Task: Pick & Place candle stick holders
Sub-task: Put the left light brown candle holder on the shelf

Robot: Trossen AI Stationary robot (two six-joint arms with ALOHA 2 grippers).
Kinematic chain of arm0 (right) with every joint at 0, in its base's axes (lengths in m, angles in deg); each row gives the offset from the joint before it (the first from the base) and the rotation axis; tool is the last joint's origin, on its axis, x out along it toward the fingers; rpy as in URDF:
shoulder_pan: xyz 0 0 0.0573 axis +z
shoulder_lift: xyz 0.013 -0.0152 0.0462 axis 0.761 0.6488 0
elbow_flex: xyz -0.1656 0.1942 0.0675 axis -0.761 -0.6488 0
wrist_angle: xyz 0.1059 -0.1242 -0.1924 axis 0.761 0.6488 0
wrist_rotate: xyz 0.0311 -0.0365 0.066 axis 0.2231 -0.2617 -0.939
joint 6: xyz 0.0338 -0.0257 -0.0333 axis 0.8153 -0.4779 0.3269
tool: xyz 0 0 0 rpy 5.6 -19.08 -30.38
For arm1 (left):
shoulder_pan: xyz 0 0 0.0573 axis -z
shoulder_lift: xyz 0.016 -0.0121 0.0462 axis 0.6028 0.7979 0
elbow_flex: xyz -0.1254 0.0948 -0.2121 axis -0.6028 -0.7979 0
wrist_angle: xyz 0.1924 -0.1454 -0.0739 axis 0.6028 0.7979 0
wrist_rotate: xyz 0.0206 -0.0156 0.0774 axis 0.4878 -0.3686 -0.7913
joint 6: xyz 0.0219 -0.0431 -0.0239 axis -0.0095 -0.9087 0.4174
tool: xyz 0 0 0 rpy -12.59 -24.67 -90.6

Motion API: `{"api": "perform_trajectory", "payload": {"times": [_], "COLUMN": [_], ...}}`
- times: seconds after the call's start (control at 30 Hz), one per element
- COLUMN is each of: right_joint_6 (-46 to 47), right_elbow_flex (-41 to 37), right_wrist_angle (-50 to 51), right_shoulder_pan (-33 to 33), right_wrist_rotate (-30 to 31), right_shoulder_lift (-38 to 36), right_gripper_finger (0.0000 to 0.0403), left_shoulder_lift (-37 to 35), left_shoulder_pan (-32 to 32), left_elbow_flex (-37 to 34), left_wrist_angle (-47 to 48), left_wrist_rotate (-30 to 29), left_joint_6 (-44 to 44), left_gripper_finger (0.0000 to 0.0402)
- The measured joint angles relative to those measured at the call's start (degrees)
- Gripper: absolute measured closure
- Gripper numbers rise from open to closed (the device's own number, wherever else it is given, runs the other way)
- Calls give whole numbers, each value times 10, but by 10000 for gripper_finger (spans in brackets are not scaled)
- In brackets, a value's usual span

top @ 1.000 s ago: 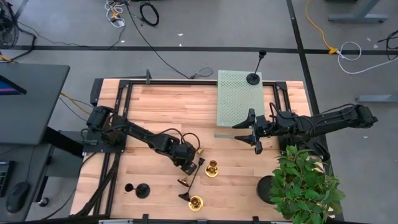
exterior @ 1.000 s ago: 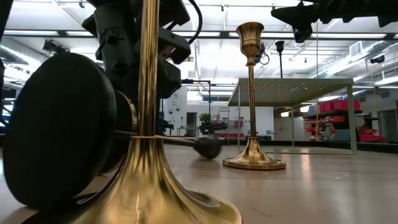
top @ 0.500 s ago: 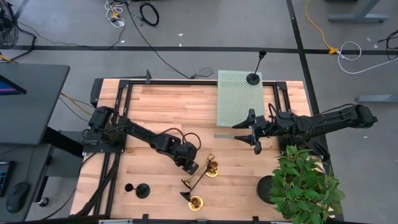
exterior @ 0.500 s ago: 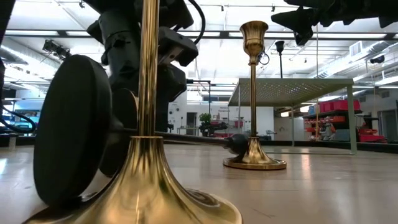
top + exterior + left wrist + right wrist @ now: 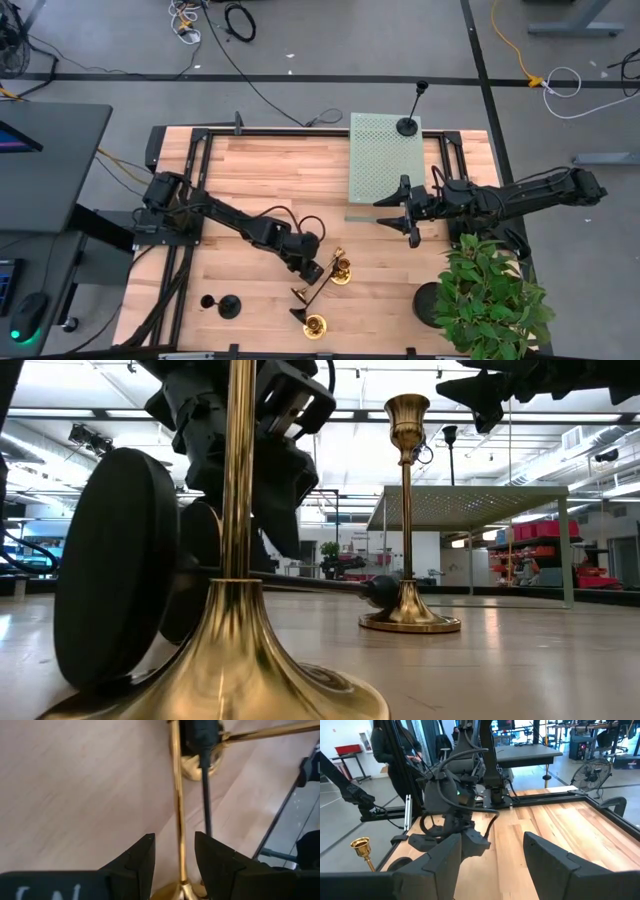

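Observation:
My left gripper (image 5: 316, 267) (image 5: 174, 837) is open and low over the table. Its fingers stand on either side of the thin stem (image 5: 178, 815) of a gold candlestick (image 5: 303, 291) that lies on its side, without touching it. A black candlestick (image 5: 309, 296) lies beside it, its round base (image 5: 120, 570) on edge and its cup end (image 5: 380, 590) against the base of an upright gold candlestick (image 5: 342, 270) (image 5: 405, 510). Another gold one (image 5: 316, 325) stands near the front edge. My right gripper (image 5: 410, 216) (image 5: 490, 855) is open and empty, above the table.
A black candlestick (image 5: 408, 125) stands on the green perforated platform (image 5: 380, 165) at the far right. Another black one is at the near left. A potted plant (image 5: 490, 295) stands at the near right corner. A person (image 5: 385, 745) stands beyond the table.
My left gripper has gone a little toward the table's right edge and tipped. The lying black candlestick has swung about its base: its cup end has gone right until it meets the upright gold candlestick's base, and its round base now stands more edge-on. The lying gold one has shifted slightly right.

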Motion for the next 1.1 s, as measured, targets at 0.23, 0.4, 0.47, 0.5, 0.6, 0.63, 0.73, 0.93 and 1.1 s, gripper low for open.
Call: {"api": "perform_trajectory", "payload": {"times": [0.23, 0.4, 0.47, 0.5, 0.6, 0.63, 0.73, 0.93, 1.1], "right_joint_6": [0, 0, 0, 0, 0, 0, 0, 3, 3], "right_elbow_flex": [0, 0, 0, 0, 0, 0, 1, 1, 1], "right_wrist_angle": [0, 0, 0, 0, -1, -1, -1, 3, 0], "right_shoulder_pan": [0, 0, 0, 0, 0, 0, 0, 0, 0], "right_wrist_rotate": [0, 0, 0, 0, 0, 0, 0, 0, 0], "right_shoulder_lift": [0, 0, 0, 0, 0, 0, 1, 2, 3], "right_gripper_finger": [191, 191, 191, 191, 191, 191, 191, 191, 191], "left_shoulder_lift": [0, 1, 9, 13, 21, 25, 26, 29, 50], "left_shoulder_pan": [6, 11, 14, 14, 15, 15, 15, 18, 20], "left_elbow_flex": [0, 0, 0, 0, 2, 2, 1, 5, 5], "left_wrist_angle": [0, 0, -5, -7, -15, -20, -35, -36, -34], "left_wrist_rotate": [-16, -22, -22, -21, -12, -11, -2, -2, 3], "left_joint_6": [-9, -14, -15, -18, -23, -23, -25, -15, -19], "left_gripper_finger": [262, 262, 262, 262, 262, 262, 262, 262, 262]}}
